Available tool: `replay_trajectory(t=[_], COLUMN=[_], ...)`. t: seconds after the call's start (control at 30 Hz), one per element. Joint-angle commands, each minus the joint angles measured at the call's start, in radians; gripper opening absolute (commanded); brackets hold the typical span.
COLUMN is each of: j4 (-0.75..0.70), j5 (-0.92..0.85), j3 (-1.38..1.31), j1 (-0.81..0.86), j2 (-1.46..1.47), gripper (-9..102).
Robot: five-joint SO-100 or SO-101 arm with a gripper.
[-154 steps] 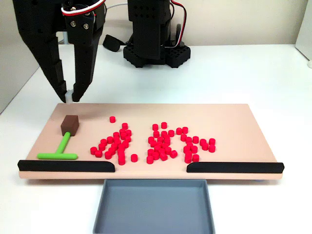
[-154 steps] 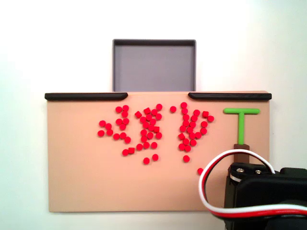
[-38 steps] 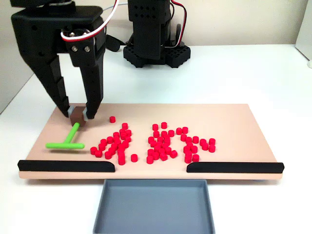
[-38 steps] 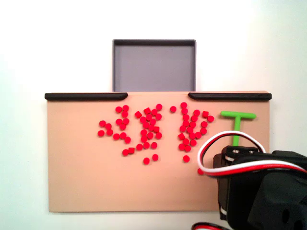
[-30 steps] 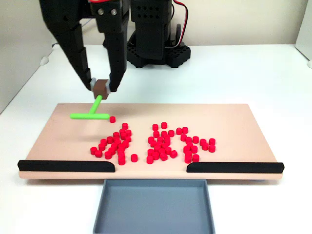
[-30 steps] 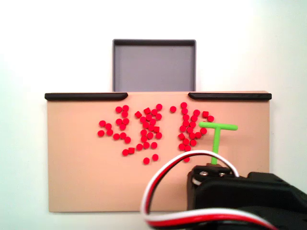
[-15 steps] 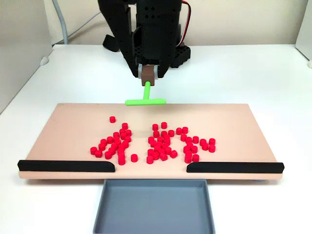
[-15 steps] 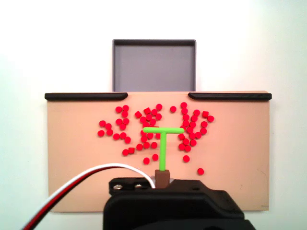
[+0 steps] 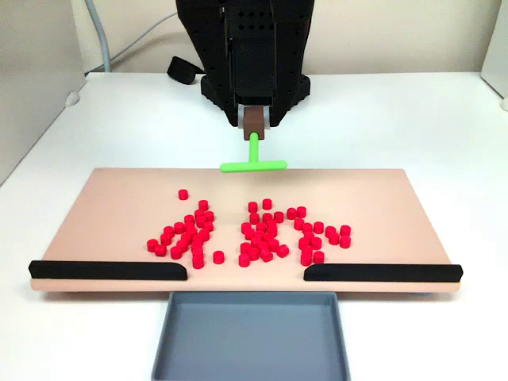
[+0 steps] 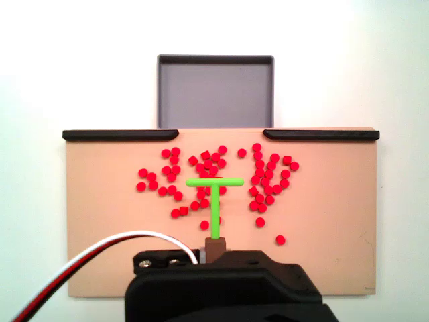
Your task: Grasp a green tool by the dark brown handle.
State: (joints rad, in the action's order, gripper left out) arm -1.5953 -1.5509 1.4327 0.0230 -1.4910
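The gripper (image 9: 254, 121), jaws closed on the dark brown handle (image 9: 254, 122), holds the green tool (image 9: 253, 160) at upper centre of a fixed view above the board (image 9: 397, 190); it appears light and rigid, though grip depth is unclear.

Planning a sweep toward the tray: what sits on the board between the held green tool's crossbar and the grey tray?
In a fixed view, red cylinders lie between the green tool and the grey tray, then the gap between two black rails.
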Motion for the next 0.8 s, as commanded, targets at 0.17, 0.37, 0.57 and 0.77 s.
replay_trajectory(t=[0.17, 0.37, 0.57, 0.77], j4=[0.0, -0.002, -0.002, -0.002], j5=[-0.006, -0.005, -0.012, -0.012], j3=[-0.017, -0.014, -0.012, -0.012], j1=[0.025, 0.023, 0.025, 0.012], j2=[-0.006, -0.023, 0.0, -0.002], gripper=[0, 0, 0, 0])
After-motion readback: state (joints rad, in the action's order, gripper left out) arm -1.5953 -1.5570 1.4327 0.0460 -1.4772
